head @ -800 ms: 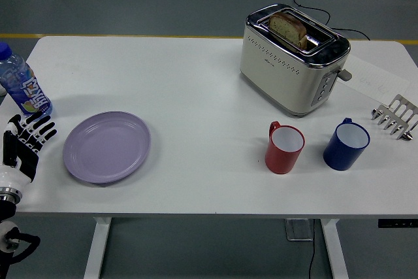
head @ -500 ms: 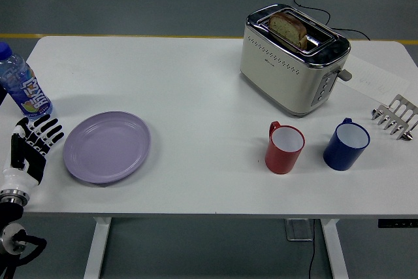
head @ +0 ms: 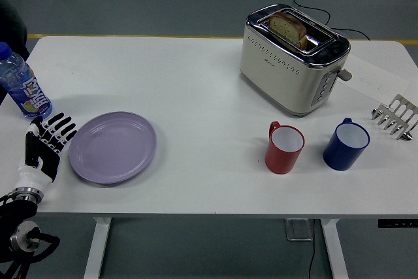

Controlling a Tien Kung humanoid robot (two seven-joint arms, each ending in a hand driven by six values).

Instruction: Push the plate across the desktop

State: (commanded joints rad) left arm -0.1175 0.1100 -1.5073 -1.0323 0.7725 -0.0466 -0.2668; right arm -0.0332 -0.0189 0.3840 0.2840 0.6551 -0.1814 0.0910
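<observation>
A lilac plate [head: 113, 146] lies flat on the white table [head: 196, 89], left of centre near the front edge. My left hand [head: 47, 143] is at the plate's left rim, fingers spread and pointing up-right, fingertips [head: 67, 128] touching or nearly touching the rim. It holds nothing. My right hand does not appear in the picture.
A water bottle [head: 19, 85] stands just behind my left hand at the table's left edge. A toaster [head: 292, 57] with bread sits at the back right. A red mug [head: 285, 147], a blue mug [head: 346, 144] and a metal rack [head: 395, 116] stand to the right.
My left hand has moved right to the plate's left rim, and the plate has slid a little to the right.
</observation>
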